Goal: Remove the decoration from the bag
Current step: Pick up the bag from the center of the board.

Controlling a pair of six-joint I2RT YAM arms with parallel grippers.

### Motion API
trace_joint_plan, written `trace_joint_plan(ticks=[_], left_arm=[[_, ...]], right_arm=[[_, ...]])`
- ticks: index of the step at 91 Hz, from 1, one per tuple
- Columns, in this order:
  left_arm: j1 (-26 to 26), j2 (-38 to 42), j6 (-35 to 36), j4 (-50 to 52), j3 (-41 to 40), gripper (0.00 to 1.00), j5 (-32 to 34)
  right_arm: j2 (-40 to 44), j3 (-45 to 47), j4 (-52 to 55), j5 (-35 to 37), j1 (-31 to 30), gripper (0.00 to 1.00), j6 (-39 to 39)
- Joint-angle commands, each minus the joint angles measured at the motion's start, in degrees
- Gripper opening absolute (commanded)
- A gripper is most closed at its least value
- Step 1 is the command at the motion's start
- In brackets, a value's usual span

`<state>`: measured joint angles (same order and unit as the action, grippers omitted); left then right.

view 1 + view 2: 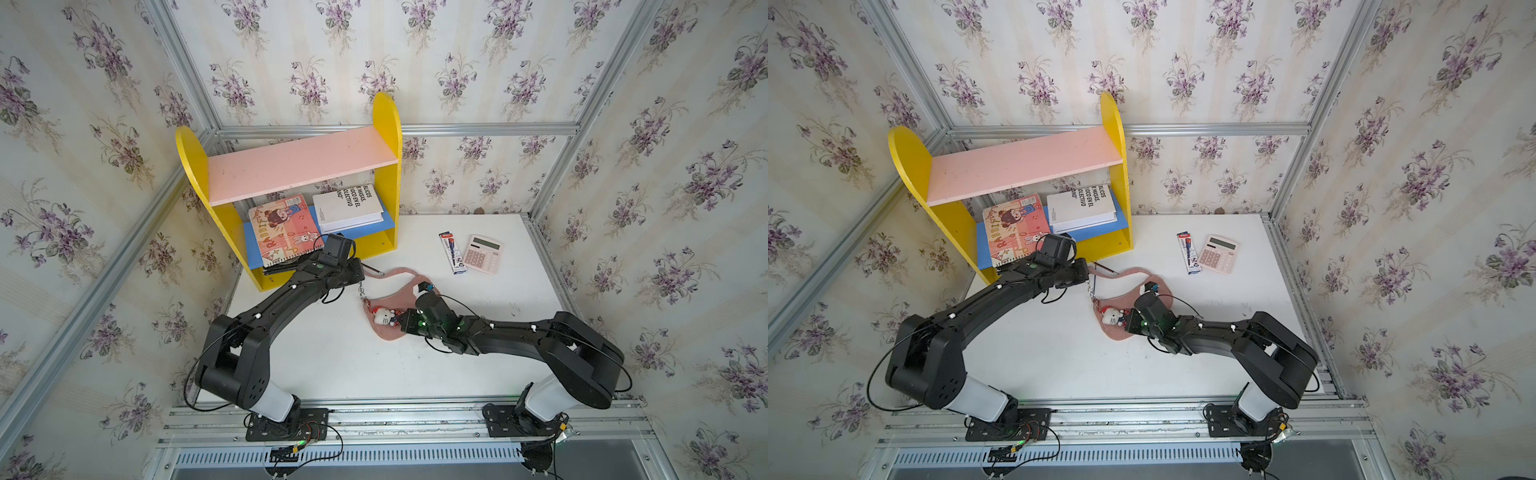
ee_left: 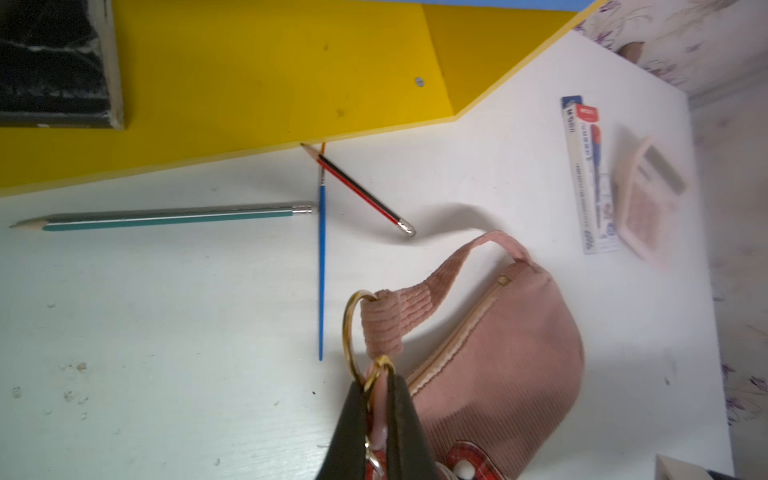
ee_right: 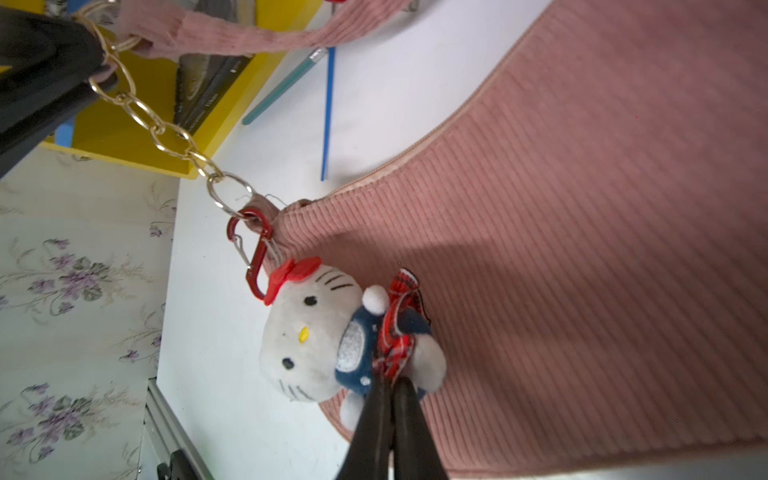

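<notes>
Nearest to the robot, the right pincer [image 3: 390, 384] is pressed together on the lower part of the decoration [image 3: 311, 345], where the red checked ribbon meets the blue clothes. No gap shows between its two fingers. The decoration lies on the near end of the bag [image 3: 582, 249], with its head reaching past the bag's edge. I think it is held by the body so that the red clasp [image 3: 259, 253] at its head is free to be worked loose.

The bag lies flat on the white tabletop [image 1: 332, 365]. The clasp hooks on at the bag's corner, where a silver ring [image 3: 230, 193] also sits. I cannot tell whether it passes through the ring or through the cloth loop. From this ring a gold chain [image 3: 166, 133] runs away from the bag, stretched nearly straight.

At the far end of that chain, the left pincer [image 2: 376, 388] is closed on a link beside the big gold ring [image 2: 351, 332] that carries the strap [image 2: 449, 274]. This grip seems meant to hold the chain tight and the bag's corner steady. The decoration is not yet off the bag.

Beyond the bag, a grey-green pencil [image 2: 166, 216] lies before a yellow shelf [image 1: 392, 187]. A pink calculator [image 1: 482, 254] sits well apart from the bag.
</notes>
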<state>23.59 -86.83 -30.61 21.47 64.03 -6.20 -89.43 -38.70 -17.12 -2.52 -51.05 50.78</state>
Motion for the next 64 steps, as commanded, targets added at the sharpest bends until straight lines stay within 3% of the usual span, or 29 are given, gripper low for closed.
trace_joint_plan(ticks=[1, 27, 49, 64], left_arm=[[0.6, 3.7, 2.2, 0.4, 1.1, 0.02, -3.2], [4.3, 11.9, 2.5, 2.2, 5.3, 0.02, -6.6], [7.4, 13.5, 2.1, 3.6, 8.0, 0.02, -6.7], [8.9, 14.2, 1.3, 4.3, 8.7, 0.03, -6.2]], right_arm=[[3.1, 0.4, -5.3, -4.5, 1.1, 0.19, -8.0], [11.8, -0.7, -1.5, -7.9, 4.3, 0.46, -23.2], [15.5, -1.4, -9.3, -12.6, 4.3, 0.47, -30.0], [13.1, -3.3, -14.4, -13.4, 4.2, 0.52, -31.0]])
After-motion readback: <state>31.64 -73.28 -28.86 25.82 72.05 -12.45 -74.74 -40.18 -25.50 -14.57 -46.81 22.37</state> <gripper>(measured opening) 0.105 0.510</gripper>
